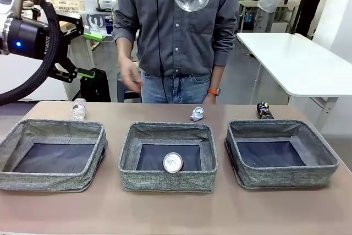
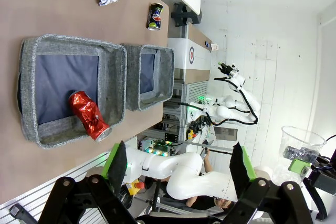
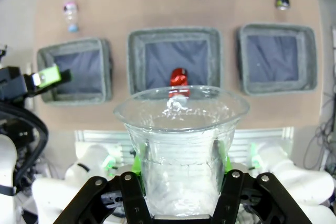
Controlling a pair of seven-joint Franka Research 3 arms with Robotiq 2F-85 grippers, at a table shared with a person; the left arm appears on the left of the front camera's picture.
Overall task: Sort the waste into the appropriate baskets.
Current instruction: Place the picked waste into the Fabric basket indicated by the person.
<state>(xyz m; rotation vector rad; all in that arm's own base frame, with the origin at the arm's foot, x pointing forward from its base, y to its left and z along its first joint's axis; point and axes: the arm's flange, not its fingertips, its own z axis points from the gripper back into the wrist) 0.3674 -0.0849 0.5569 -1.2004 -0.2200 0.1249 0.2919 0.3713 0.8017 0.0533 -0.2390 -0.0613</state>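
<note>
Across the tan table [image 1: 176, 213] three grey woven bins stand in a row, apart from one another: left basket [image 1: 49, 181], middle basket [image 1: 168, 180] and right basket [image 1: 286, 177]. The red soda can [image 1: 172, 162] lies on the dark bottom of the middle basket, its silver end toward the front camera. In the left wrist view it shows dented and leans against a side wall.

The other two baskets hold nothing visible. Behind them, toward the person's side, three pieces of waste rest on the bare tabletop:
- a small clear plastic bottle [image 1: 78, 108] beyond the left basket;
- a crumpled paper ball [image 1: 197, 114] just beyond the middle basket;
- a dark can [image 1: 265, 110] lying beyond the right basket.

The right gripper [image 3: 180, 163] clamps a clear plastic cup [image 3: 181, 114] between its green pads, mouth pointing toward the person's side. The cup is held high above the middle basket.

The left gripper [image 2: 177, 156] is raised at the table's left side, its jaws spread wide and empty. A person stands at the far edge, one hand [image 1: 131, 78] hanging blurred above the table.
</note>
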